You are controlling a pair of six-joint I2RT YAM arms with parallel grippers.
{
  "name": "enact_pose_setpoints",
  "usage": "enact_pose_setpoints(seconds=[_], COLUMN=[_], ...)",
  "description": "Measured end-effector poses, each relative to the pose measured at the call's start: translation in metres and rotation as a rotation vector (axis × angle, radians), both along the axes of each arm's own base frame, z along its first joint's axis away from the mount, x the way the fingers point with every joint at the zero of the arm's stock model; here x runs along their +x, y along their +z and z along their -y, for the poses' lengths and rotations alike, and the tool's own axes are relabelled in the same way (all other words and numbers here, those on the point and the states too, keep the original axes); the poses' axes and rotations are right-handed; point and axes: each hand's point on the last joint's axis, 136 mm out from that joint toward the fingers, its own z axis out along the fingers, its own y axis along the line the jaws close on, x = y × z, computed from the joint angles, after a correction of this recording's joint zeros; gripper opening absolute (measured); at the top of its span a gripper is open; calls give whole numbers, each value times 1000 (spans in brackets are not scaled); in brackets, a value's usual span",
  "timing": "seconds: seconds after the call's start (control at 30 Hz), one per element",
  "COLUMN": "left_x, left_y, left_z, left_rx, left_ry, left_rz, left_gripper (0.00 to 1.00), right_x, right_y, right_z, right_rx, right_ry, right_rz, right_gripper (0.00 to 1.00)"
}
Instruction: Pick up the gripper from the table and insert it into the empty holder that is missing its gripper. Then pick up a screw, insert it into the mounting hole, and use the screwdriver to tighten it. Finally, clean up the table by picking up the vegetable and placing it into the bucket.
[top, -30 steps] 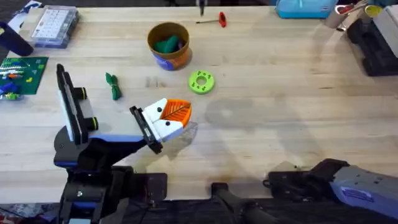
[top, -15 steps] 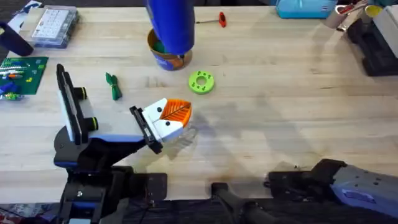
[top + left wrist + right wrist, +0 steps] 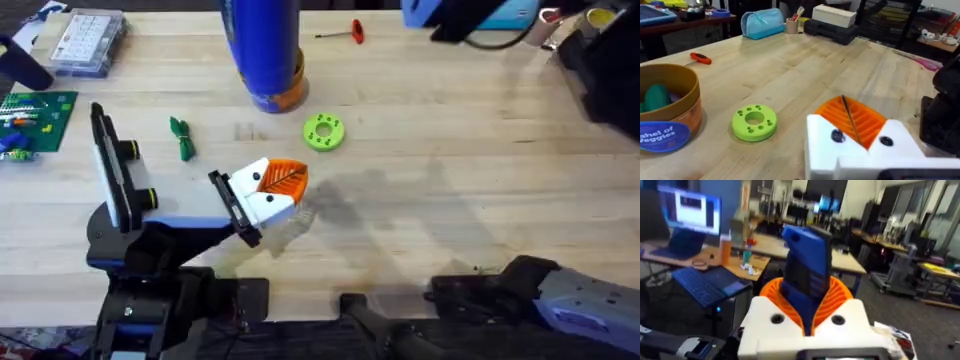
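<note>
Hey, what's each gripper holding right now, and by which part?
The right gripper grips the blue screwdriver around its body. The left gripper holds nothing.

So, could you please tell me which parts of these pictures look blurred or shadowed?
Overhead: the blue pen-shaped power screwdriver rises large and blurred before the yellow-orange bucket; soft shadows fall on the wooden table. Right wrist: the background room is smeared. Left wrist: the lime-green disc is sharp.
</note>
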Motion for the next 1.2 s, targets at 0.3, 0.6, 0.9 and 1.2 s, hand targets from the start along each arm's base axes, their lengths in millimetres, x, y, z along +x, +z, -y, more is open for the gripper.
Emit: enact_pose_setpoints(seconds=[0.3, 0.6, 0.9, 1.2], left_x=[0, 0, 0, 0], left_y=[0, 0, 0, 0], left_z=[0, 0, 0, 0], left_rx=[0, 0, 0, 0], left_ry=[0, 0, 0, 0], left_rz=[0, 0, 0, 0], left_gripper=[11, 11, 11, 11], right_x=[-2, -2, 1, 6], right_y=[-27, -36, -51, -60], right_z=[-18, -27, -40, -45], right_rx=[-14, -30, -57, -75], right_ry=[41, 53, 66, 64], right_rz=[-72, -69, -66, -76], right_gripper=[48, 48, 49, 49])
